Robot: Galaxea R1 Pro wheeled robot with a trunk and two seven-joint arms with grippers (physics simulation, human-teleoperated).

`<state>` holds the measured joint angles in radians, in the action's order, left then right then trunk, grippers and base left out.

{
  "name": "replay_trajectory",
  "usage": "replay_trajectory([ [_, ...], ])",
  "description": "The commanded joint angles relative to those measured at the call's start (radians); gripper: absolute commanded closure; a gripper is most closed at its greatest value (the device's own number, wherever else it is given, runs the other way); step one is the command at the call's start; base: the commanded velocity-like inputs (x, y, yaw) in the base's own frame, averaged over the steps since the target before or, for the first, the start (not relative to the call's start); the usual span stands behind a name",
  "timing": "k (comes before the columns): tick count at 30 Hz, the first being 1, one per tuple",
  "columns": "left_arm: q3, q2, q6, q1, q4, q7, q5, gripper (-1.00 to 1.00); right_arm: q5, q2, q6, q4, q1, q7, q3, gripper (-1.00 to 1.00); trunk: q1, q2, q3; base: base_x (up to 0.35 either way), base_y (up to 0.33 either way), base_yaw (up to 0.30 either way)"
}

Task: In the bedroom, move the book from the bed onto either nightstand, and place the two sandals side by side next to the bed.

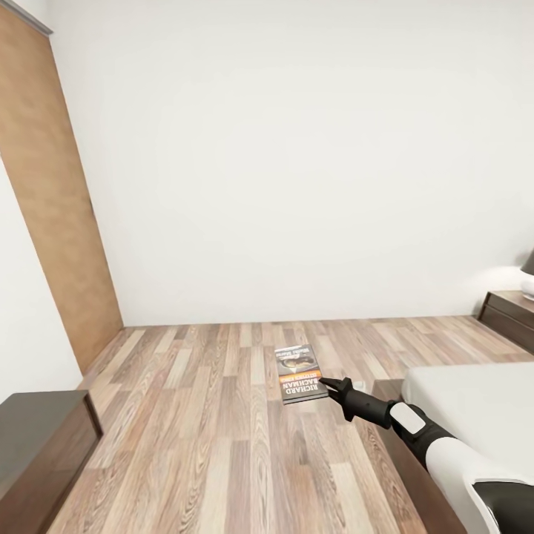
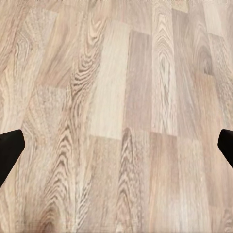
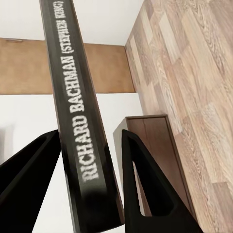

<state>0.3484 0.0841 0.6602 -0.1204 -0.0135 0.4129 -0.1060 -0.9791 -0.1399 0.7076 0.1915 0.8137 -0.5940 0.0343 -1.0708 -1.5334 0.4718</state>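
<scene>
The book [image 1: 300,373] hangs flat above the wooden floor, its cover with the orange-red band facing up. My right gripper [image 1: 330,386] is shut on its right edge, off the corner of the bed [image 1: 475,404]. In the right wrist view the dark spine of the book [image 3: 73,97] reads "RICHARD BACHMAN" and runs between the two black fingers of the right gripper [image 3: 92,160]. The nightstand [image 1: 512,315] stands at the far right beyond the bed. My left gripper [image 2: 116,150] is open over bare floor planks, its fingertips [image 2: 9,150] at the picture's edges. The sandals are out of view.
A long low dark cabinet [image 1: 37,445] stands at the near left, also seen as the cabinet [image 3: 150,141] in the right wrist view. A brown door [image 1: 52,193] fills the left wall. The lamp [image 1: 528,278] sits on the nightstand. Wooden floor [image 1: 222,400] stretches between cabinet and bed.
</scene>
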Motion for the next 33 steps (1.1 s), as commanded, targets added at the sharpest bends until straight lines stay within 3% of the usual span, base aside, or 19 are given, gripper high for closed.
replay_trajectory([
  [1, 0.001, 0.0, -0.001, -0.001, 0.001, 0.01, -0.011, -1.0, -0.01, -0.001, 0.006, 0.0, 0.001, -0.002, 0.0, 1.0, 0.0, -0.001, 0.001, 0.175, 0.0, 0.0],
  [33, 0.001, 0.002, -0.001, -0.001, 0.001, 0.01, -0.011, -1.0, -0.01, -0.001, 0.007, 0.0, 0.001, -0.004, 0.0, 1.0, 0.0, -0.001, 0.001, 0.175, 0.0, 0.0],
])
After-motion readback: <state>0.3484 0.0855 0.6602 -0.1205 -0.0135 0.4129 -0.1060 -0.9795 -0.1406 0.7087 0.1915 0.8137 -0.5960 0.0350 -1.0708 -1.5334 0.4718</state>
